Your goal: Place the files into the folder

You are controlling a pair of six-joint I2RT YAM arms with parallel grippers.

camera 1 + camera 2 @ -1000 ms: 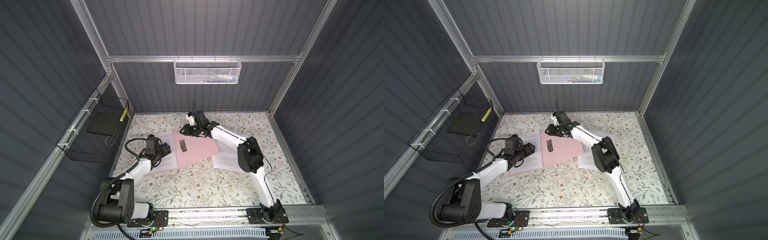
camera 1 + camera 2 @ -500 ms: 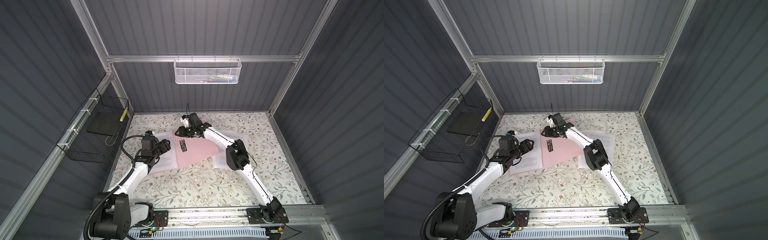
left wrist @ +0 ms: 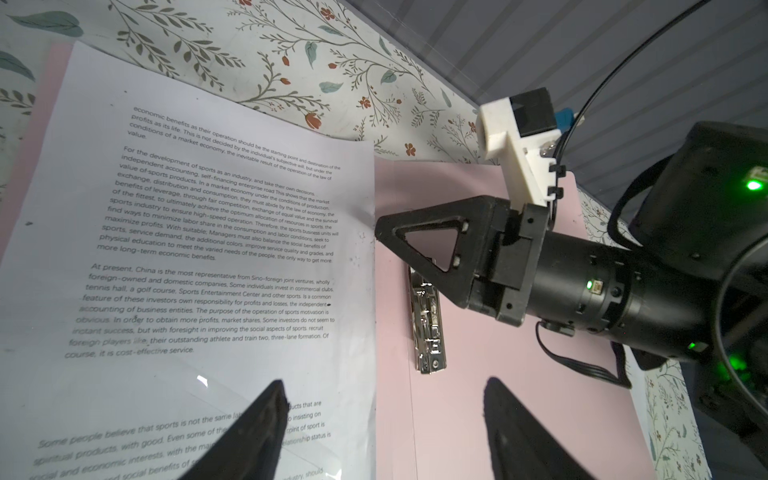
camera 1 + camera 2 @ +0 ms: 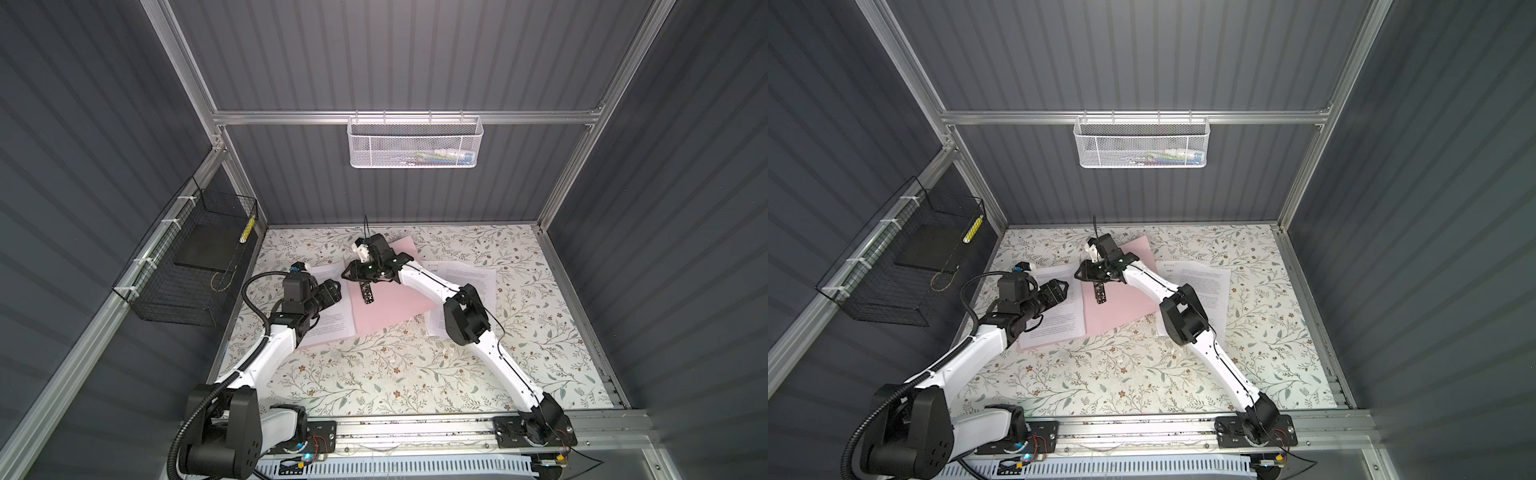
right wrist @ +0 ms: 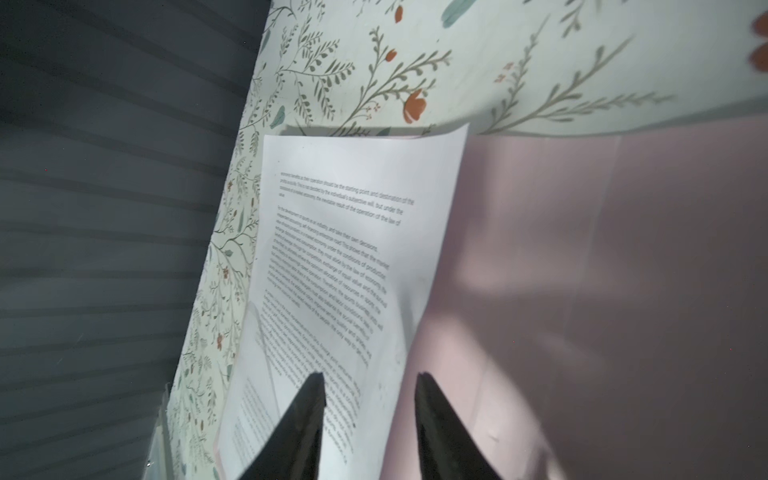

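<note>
Pink folder (image 4: 395, 309) lies open and flat on floral desk (image 4: 374, 374), metal clip bar (image 4: 367, 293) along spine. One printed sheet (image 4: 338, 320) sits on folder's left flap. Over to loose sheets (image 4: 473, 276): on desk just right of folder, partly under right arm. Now left claw (image 3: 384, 415): hovering well above desk, jaws wide apart, straddling sheet edge and spine, gripping nothing. And right claw (image 5: 370, 395): above clip bar's far end, jaws part-way apart, nothing between; contact with clip unclear.
</note>
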